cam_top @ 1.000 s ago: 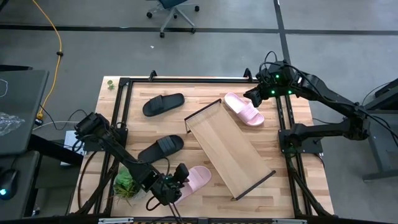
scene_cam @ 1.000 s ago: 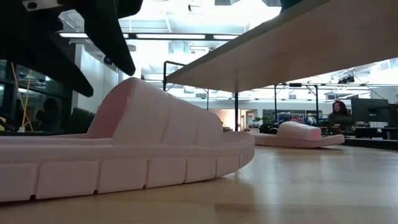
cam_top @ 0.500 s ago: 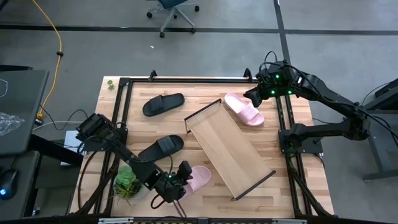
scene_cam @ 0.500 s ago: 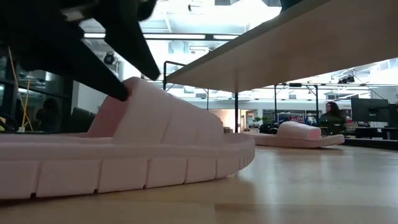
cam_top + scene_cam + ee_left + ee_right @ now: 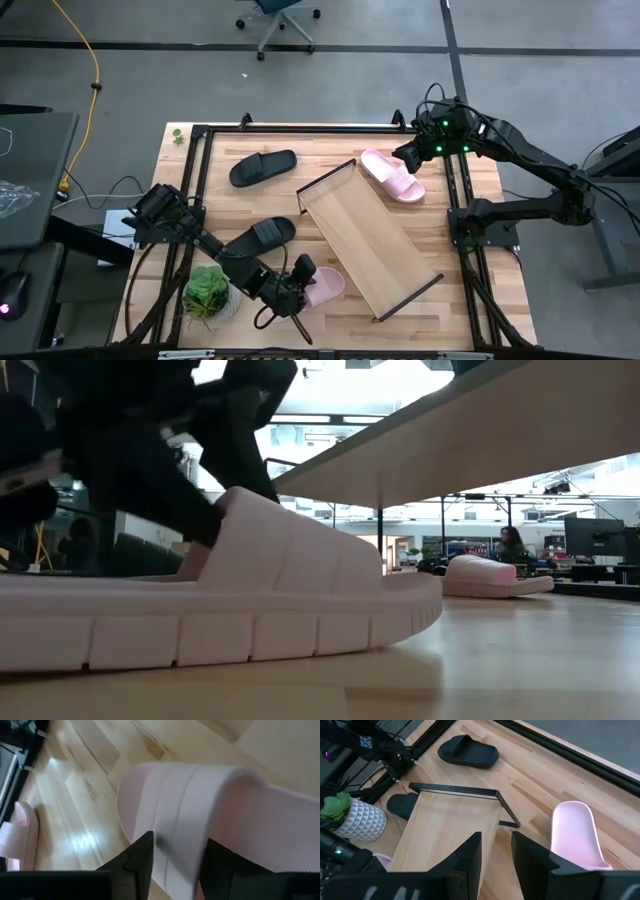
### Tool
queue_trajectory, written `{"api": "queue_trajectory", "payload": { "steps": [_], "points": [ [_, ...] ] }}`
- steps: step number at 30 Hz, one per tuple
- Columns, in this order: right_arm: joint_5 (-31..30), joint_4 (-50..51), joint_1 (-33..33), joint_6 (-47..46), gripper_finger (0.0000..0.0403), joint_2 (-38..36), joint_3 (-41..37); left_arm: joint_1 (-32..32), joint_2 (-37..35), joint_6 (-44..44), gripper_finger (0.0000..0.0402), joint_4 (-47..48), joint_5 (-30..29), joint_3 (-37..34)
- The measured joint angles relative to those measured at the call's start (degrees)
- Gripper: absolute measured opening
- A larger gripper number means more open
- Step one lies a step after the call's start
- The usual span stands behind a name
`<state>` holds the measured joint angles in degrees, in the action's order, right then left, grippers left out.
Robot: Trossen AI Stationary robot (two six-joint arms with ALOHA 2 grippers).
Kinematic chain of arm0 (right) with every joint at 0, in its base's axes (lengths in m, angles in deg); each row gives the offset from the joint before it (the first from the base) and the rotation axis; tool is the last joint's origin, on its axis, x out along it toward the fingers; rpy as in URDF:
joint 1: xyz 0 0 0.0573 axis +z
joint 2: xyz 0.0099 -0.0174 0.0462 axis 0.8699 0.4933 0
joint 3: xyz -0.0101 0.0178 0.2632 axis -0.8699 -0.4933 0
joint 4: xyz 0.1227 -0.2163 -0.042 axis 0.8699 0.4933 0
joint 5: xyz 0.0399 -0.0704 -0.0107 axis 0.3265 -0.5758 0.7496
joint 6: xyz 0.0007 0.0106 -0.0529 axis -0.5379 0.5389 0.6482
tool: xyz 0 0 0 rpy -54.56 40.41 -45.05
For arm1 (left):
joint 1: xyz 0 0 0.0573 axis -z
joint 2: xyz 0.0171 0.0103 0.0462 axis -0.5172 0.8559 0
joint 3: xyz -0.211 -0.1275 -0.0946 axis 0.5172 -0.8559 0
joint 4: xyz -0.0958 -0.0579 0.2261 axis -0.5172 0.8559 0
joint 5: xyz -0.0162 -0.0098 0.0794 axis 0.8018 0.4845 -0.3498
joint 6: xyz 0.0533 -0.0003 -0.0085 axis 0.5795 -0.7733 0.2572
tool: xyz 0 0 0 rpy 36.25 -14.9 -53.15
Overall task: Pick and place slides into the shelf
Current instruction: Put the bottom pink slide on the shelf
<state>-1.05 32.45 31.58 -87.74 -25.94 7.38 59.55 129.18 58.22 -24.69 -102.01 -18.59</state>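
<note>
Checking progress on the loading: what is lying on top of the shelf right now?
Nothing: the shelf board shows bare wood. All four slides lie on the table around it; the left pincer is at the near pink slide. Beneath the board is hidden.

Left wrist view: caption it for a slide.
Left gripper straddling the strap of a pale pink slide on the wooden tabletop.

We see 4 slides: pink one [image 5: 322, 287] strap straddled by left gripper [image 5: 302, 281] fingers; black one [image 5: 259, 237] just beside it; other black [image 5: 263, 167] & pink [image 5: 392, 175] well apart. Shelf [image 5: 368, 238] lies diagonal next to it.
</note>
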Motion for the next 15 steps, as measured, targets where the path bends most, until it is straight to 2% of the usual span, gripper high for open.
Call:
{"api": "queue_trajectory", "payload": {
  "steps": [10,12,15],
  "points": [
    [-0.02,0.33,0.0,0.96,0.0098,-0.02,0.0,0.04,0.23,-0.03,0.0015,-1.44,1.55,-0.04],
    [-0.02,0.35,0.0,1.02,0.0098,-0.02,0.0,0.04,0.23,-0.42,0.0007,-1.44,1.6,-0.04],
    [-0.02,0.46,0.0,1.04,0.0098,-0.02,0.0,0.07,0.23,-0.62,0.0017,-1.42,1.82,-0.03]
  ]
}}
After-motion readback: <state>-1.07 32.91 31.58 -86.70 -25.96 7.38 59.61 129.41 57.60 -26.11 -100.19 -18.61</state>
